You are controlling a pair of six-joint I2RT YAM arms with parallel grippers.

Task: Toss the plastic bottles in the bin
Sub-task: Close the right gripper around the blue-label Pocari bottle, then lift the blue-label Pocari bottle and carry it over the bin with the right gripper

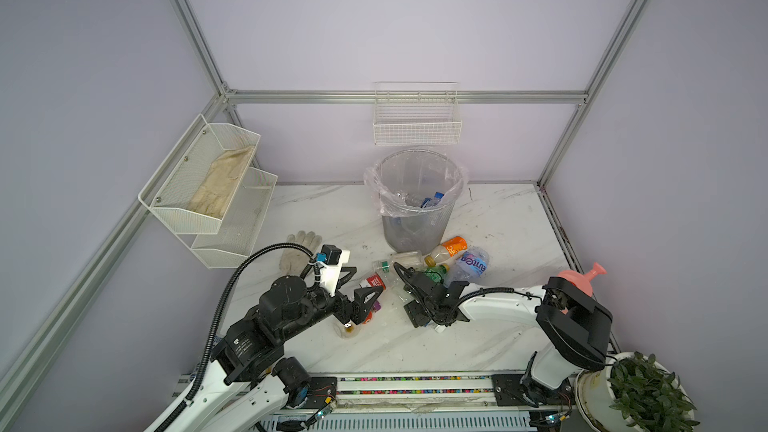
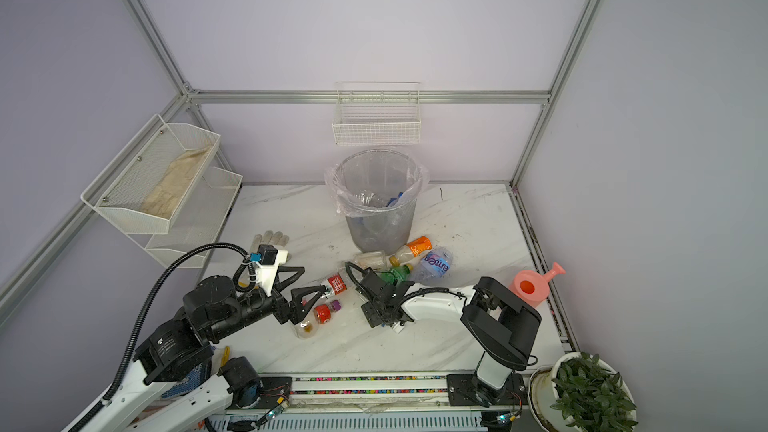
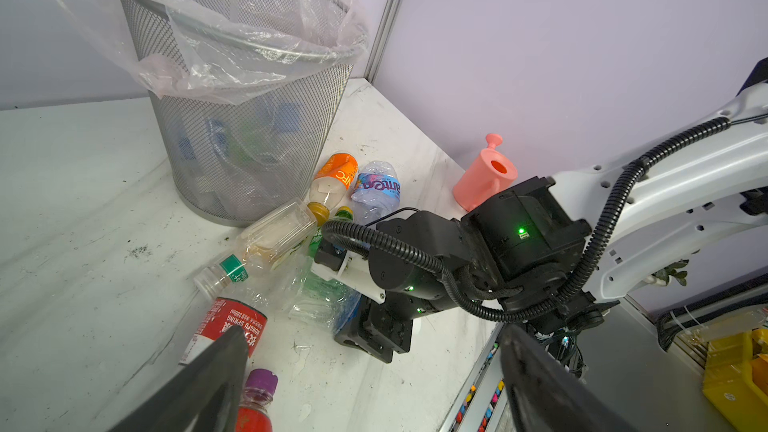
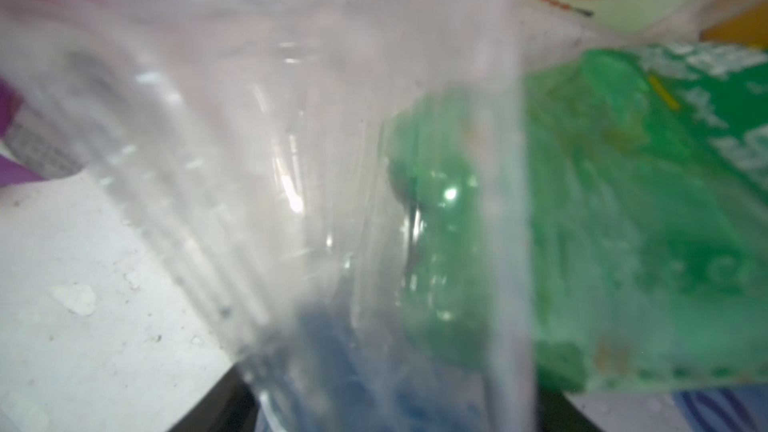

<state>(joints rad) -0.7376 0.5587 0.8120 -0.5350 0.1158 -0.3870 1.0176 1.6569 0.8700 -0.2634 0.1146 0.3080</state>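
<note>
Bottles [image 2: 434, 264] lie scattered on the worktop [image 1: 498, 218] in front of the bin [image 1: 411, 230]; others sit inside it, seen through the clear liner. At the bin's foot lie an orange-label bottle [image 1: 451, 249], a blue-label bottle [image 1: 471, 265] and a square clear bottle [image 1: 405, 259], with a green bottle [image 1: 434, 274] just beside them. The left end effector [image 2: 313, 280] is held high with its fingers wide apart, gripping nothing, its tips above a red-label bottle [image 2: 336, 284] and a red bottle [image 2: 322, 312] with a purple cap. The right end effector [image 3: 349, 317] is down at the worktop against a crushed clear bottle [image 3: 320, 297]. That bottle fills the blurred right wrist view, and I cannot tell whether the fingers press it. A white glove [image 1: 301, 249] lies well to the left.
</note>
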